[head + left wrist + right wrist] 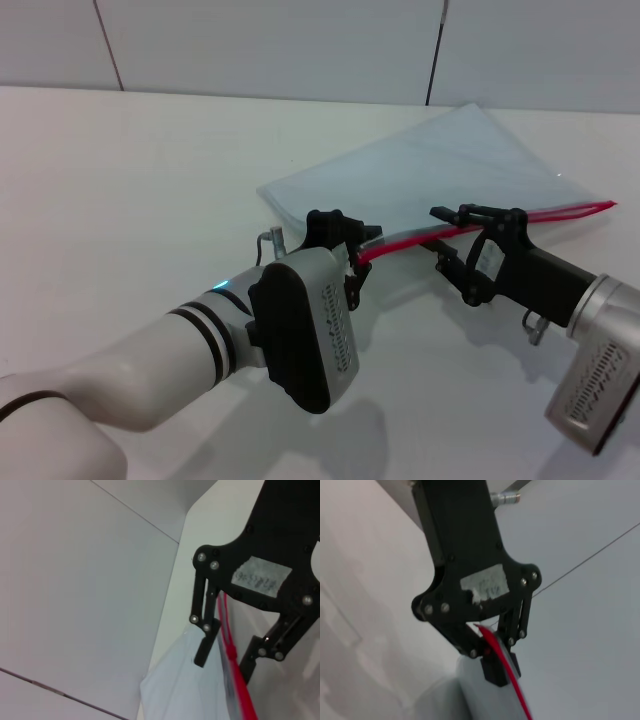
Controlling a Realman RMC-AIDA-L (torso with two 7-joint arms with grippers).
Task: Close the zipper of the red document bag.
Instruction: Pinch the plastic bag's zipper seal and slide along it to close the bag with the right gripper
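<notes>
The red document bag (450,165) lies flat on the white table, a pale-blue translucent pouch right of centre. Its zipper (560,213) is a red strip along the near long edge, lifted off the table at its left part. My left gripper (358,258) is shut on the bag's left end of that edge; in the left wrist view the zipper (240,690) passes between my right gripper's fingers, with my right gripper straddling the bag (180,690). My right gripper (445,238) is closing on the zipper a little further right. My right gripper (496,672) does not yet pinch the zipper (517,695).
The white table (130,180) stretches out bare to the left and in front of the bag. A pale panelled wall (300,40) rises directly behind the table's far edge, close to the bag's far corner.
</notes>
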